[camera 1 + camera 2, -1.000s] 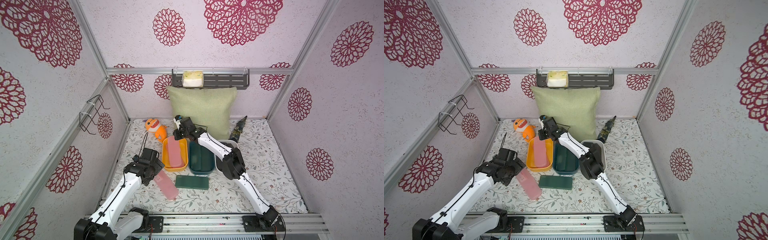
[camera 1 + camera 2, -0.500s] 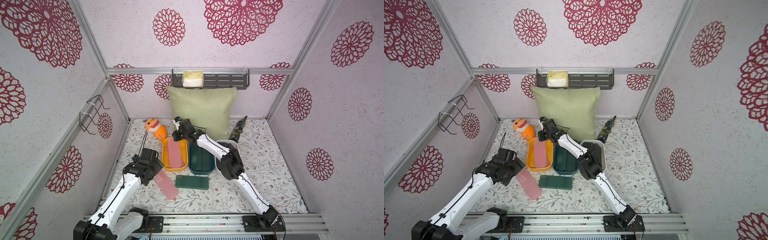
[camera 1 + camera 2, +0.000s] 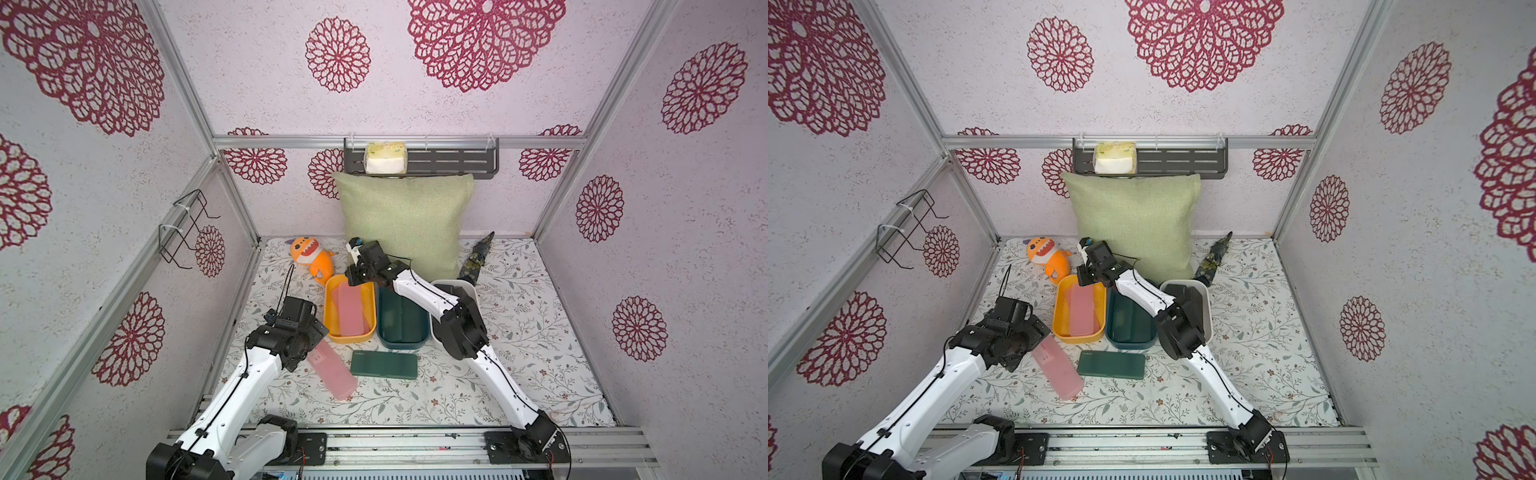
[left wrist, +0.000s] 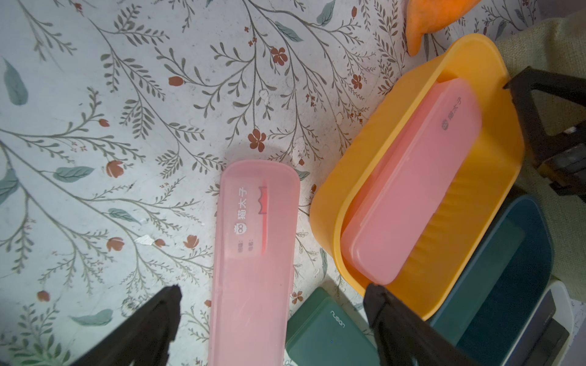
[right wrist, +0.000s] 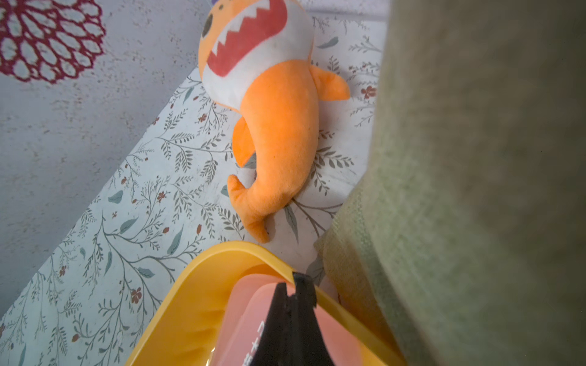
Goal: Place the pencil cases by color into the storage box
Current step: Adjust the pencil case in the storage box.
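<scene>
A translucent pink pencil case (image 3: 334,370) (image 3: 1059,372) (image 4: 253,253) lies on the mat beside a dark green one (image 3: 383,365) (image 3: 1112,365) (image 4: 326,336). My left gripper (image 3: 305,332) (image 3: 1025,332) (image 4: 272,290) hovers over the pink case's far end, open, with a finger on either side and nothing held. Another pink case (image 3: 351,309) (image 4: 412,190) rests in the yellow tub (image 3: 329,311) (image 4: 348,158) (image 5: 190,301). My right gripper (image 3: 356,279) (image 3: 1086,280) (image 5: 293,282) is shut, its tips at that tub's far rim. Whether they touch the rim I cannot tell.
A teal tub (image 3: 405,345) with dark green cases and a white tub (image 3: 473,291) with black ones stand right of the yellow tub. Behind them are an orange shark plush (image 3: 313,259), a green pillow (image 3: 403,224) and a folded umbrella (image 3: 478,257).
My right gripper has come down a little toward the yellow tub's far rim. The far end of the upper pink case there has gone down into the tub. The left arm and the other cases have hardly moved.
</scene>
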Robot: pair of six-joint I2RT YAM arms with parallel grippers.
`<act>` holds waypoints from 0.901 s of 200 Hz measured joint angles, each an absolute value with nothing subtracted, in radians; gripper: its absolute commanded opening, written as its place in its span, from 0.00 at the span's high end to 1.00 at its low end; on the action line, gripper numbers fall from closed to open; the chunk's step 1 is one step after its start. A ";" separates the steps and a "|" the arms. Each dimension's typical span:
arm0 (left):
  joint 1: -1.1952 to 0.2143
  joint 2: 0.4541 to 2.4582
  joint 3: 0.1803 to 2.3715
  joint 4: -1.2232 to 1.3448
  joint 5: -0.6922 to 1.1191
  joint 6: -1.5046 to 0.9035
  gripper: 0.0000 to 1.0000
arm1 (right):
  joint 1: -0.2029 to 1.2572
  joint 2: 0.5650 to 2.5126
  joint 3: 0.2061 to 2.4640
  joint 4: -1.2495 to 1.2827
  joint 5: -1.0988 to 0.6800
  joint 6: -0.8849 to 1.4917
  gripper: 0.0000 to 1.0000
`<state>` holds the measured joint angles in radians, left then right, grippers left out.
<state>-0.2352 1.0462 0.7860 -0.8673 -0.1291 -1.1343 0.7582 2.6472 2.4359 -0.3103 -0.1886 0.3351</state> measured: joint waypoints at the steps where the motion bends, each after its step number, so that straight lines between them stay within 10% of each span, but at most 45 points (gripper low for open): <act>1: -0.236 1.046 0.786 -0.869 -0.128 -1.134 0.03 | 0.758 2.645 2.432 -0.310 -0.189 0.334 1.00; 106: -0.355 1.032 0.685 -0.916 -0.076 -1.284 0.03 | 0.764 1.973 1.612 0.038 -0.216 0.270 1.00; 180: -0.434 1.252 0.730 -0.936 -0.096 -1.402 0.03 | 0.752 1.773 1.313 0.163 -0.218 0.218 0.60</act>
